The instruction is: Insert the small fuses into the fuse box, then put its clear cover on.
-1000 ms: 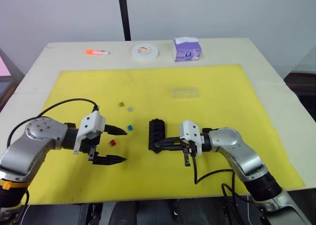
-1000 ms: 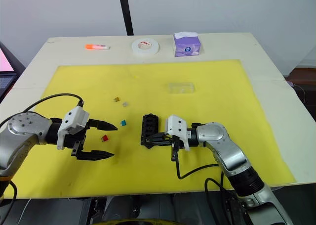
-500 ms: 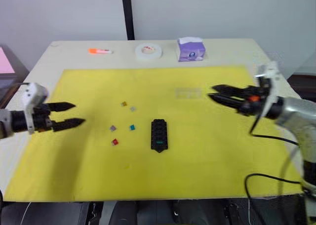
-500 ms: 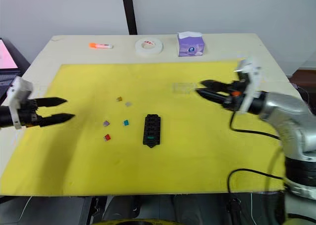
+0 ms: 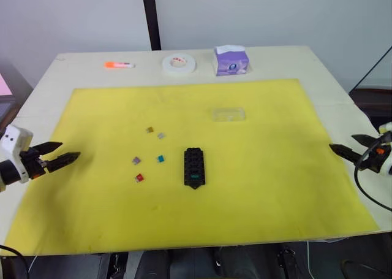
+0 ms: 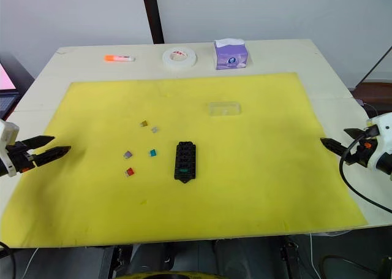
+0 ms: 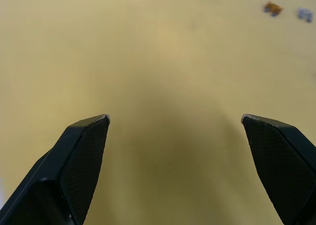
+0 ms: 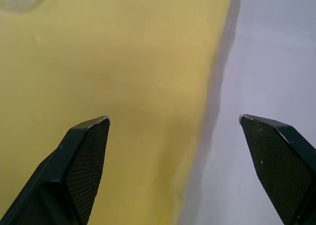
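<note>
Pale table [image 5: 343, 101] w/ a yellow mat [image 5: 257, 175] over most of it, grey wall behind. Left gripper [image 5: 60, 154] hovers at the mat's left edge, fingers spread apart, holding nothing. Right gripper [image 5: 346, 145] sits at the mat's right edge, fingers also parted and empty; its wrist view shows the mat border w/ bare table beside it.

Fuse box [image 5: 194, 167] lies near mat centre, well apart from both grippers, pointed end toward the robot; a teal spot shows in a slot near that end, prob. a seated fuse. Loose fuses to the robot's left of the box: teal [image 5: 161, 159] nearest, purple [image 5: 136, 160], red [image 5: 139, 178], then grey [image 5: 162, 135] and amber [image 5: 149, 130] further back. Clear cover [image 5: 228, 114] lies flat on the mat behind the box, apart from it.

Back edge of the table: orange marker [image 5: 119, 64], white tape roll [image 5: 179, 63], purple tissue pack [image 5: 231, 61].
</note>
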`<state>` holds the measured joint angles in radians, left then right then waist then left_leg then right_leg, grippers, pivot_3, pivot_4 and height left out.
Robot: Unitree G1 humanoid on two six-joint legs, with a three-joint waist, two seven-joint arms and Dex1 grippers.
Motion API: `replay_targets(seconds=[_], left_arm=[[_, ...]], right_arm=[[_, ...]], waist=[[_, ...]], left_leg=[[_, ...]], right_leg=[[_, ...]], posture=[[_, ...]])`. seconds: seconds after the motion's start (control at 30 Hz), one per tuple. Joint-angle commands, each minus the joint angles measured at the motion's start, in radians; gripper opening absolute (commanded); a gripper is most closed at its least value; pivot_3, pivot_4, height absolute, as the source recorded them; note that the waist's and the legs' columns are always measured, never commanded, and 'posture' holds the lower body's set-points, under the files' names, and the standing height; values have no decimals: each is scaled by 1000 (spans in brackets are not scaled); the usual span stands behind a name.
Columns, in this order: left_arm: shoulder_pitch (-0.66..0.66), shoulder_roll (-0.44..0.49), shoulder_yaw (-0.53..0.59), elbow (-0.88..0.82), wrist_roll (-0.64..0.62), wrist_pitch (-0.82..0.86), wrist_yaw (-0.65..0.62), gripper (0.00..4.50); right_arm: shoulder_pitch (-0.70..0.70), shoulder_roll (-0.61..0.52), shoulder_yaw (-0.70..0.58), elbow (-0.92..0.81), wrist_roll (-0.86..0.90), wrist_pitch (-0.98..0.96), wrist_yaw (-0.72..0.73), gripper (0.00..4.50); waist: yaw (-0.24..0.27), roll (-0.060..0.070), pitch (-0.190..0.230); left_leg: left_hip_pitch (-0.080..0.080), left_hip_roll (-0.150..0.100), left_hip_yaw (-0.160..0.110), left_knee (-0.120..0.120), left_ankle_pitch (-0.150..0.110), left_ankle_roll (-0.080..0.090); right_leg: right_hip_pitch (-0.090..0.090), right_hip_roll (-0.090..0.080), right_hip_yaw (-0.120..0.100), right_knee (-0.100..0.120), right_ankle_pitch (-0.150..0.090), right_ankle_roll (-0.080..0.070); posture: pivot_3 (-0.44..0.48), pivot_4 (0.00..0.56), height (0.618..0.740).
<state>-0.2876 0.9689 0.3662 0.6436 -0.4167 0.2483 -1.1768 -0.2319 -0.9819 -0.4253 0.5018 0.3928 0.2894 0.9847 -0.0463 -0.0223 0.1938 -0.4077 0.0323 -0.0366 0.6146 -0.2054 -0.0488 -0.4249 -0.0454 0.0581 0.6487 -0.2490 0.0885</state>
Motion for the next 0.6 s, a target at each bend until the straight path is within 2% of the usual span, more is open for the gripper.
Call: replay_targets(seconds=[0.03, 0.27, 0.33, 0.43, 0.6], left_arm=[[-5, 14, -10, -1, 24, -19, -9, 4500], [-47, 13, -29, 15, 44, -34, -14, 4500], [-28, 19, -64, -100, 18, 33, -73, 4500], [3, 36, -99, -343, -54, 181, -133, 4500], [76, 66, -112, -592, -153, 356, -185, 4500]], right_arm=[[-20, -8, -23, -10, -4, -39, -10, 4478], [-36, -21, 1, -66, -4, 7, -11, 4478], [-83, -33, 30, -149, 34, 132, -12, 4478], [-192, -62, 148, -346, 68, 356, 1, 4478], [-364, -7, 278, -678, 231, 584, 30, 4478]], waist=[[-1, 0, 0], [2, 0, 0], [2, 0, 0], [-4, 1, 1], [-15, 1, 1]], left_leg=[[0, 0, 0, 0, 0, 0], [0, 0, 0, 0, 0, 0], [0, 0, 0, 1, 0, 0], [0, 0, 1, 0, 0, 0], [0, 1, 1, -2, 0, 0]], right_leg=[[0, 0, 0, 0, 0, 0], [0, 0, 0, 0, 0, 0], [0, 0, 1, 0, 0, 0], [-1, 0, 2, 1, 0, 0], [-3, 2, 3, 1, -1, 1]], posture=[[0, 150, 740], [0, 150, 740], [0, 150, 740], [0, 150, 740], [0, 150, 740]])
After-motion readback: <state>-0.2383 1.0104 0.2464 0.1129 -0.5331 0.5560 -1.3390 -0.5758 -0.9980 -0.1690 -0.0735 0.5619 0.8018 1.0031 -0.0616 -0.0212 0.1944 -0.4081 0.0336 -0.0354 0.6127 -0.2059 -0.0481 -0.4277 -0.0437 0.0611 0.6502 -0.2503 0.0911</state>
